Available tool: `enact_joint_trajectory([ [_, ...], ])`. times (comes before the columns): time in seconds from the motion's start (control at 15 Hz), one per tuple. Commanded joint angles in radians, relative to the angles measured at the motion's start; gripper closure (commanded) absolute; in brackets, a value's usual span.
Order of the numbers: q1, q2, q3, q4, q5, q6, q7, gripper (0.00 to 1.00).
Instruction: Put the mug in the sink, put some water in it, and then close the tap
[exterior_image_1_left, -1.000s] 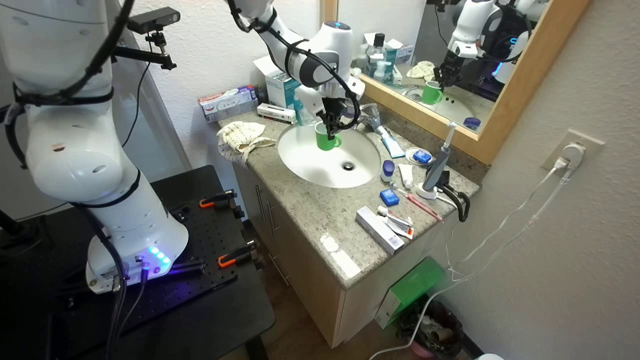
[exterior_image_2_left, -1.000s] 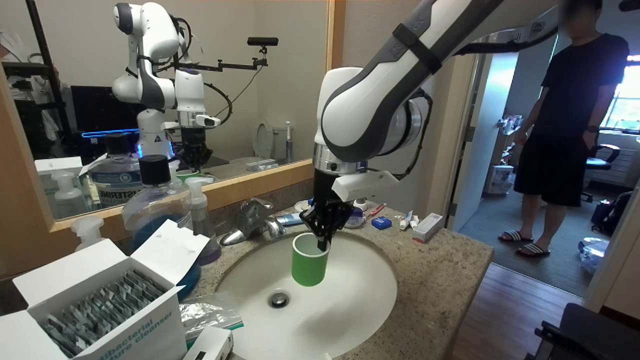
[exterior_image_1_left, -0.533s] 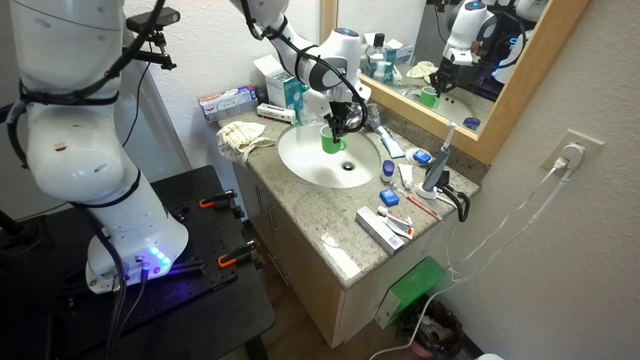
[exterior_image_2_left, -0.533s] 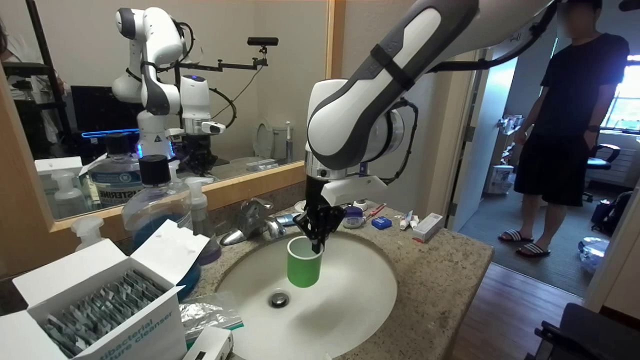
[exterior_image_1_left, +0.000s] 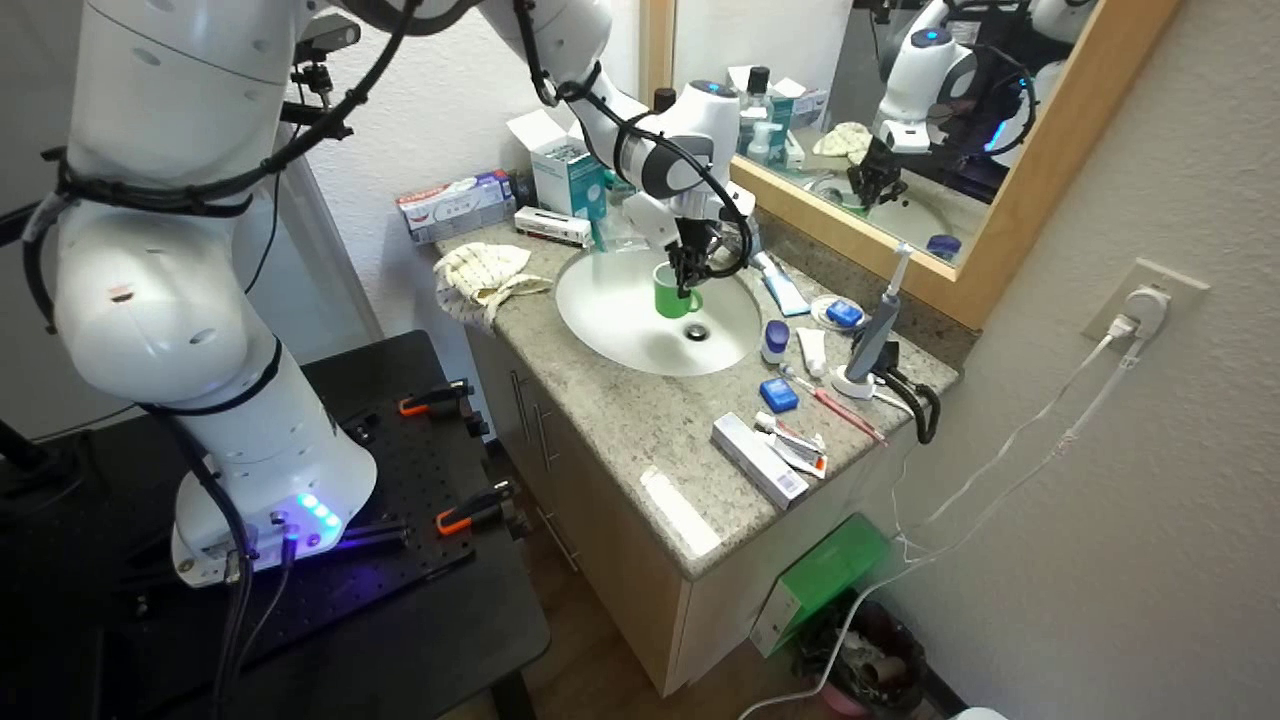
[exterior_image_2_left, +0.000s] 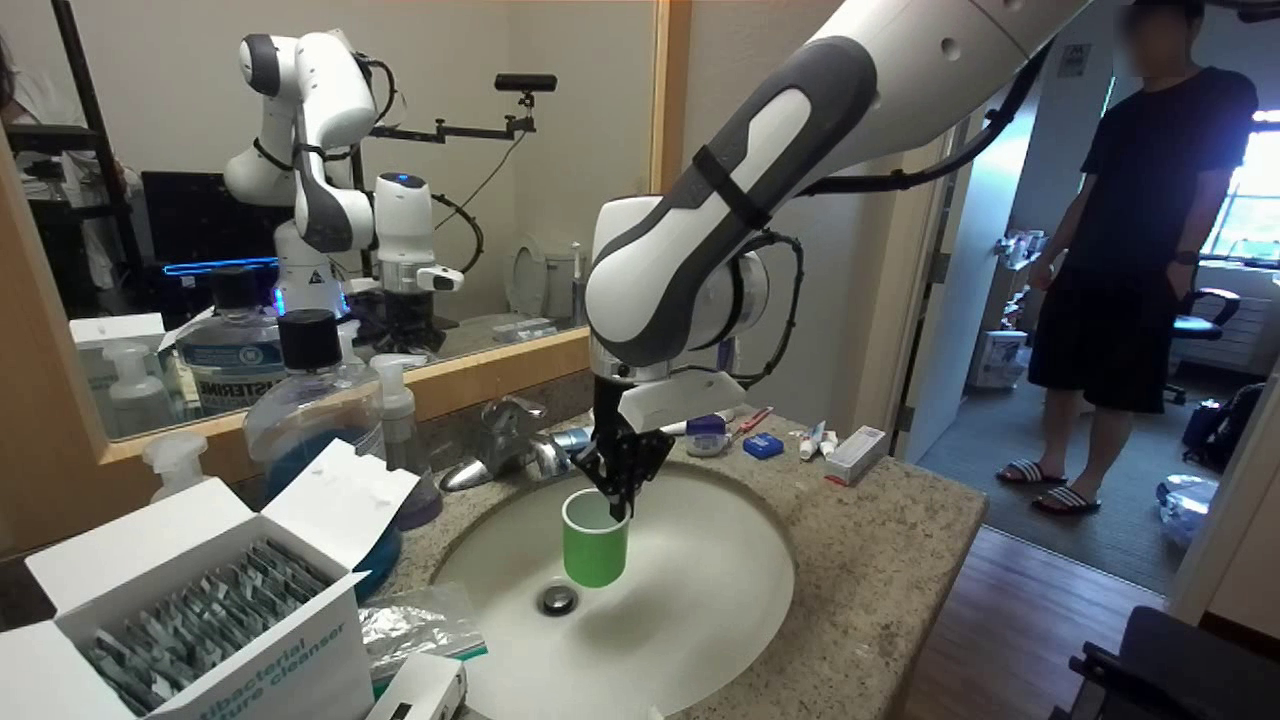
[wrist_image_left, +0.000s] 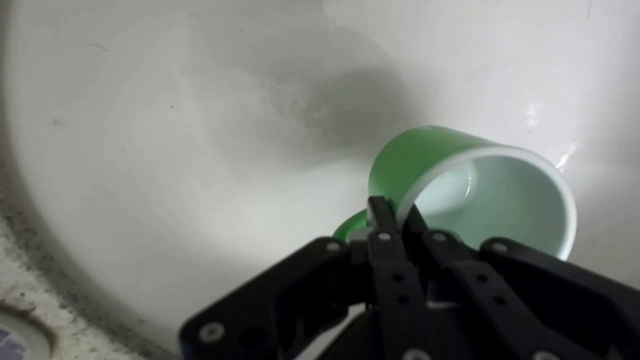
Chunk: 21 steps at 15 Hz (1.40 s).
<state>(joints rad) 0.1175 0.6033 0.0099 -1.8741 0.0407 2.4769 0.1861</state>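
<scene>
Gripper, nearly closed, pinches the green mug by its rim on the handle side, upright above the white sink; the chrome faucet lies apart, toward the mirror, likely the mug's next stop.

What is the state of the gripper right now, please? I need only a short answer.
Gripper: closed, holding the green mug by its rim.
</scene>
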Motion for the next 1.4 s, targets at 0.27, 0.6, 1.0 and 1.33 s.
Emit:
enact_joint_trajectory([
  [0.27, 0.019, 0.064, -0.009, 0.111, -0.011, -0.059, 0.026, 0.98],
  [0.6, 0.014, 0.095, -0.014, 0.135, -0.008, -0.057, 0.023, 0.98],
  [1.0, 0.021, 0.146, -0.015, 0.193, -0.01, -0.069, 0.025, 0.98],
  [1.33, 0.017, 0.178, -0.01, 0.243, -0.004, -0.088, 0.02, 0.98],
])
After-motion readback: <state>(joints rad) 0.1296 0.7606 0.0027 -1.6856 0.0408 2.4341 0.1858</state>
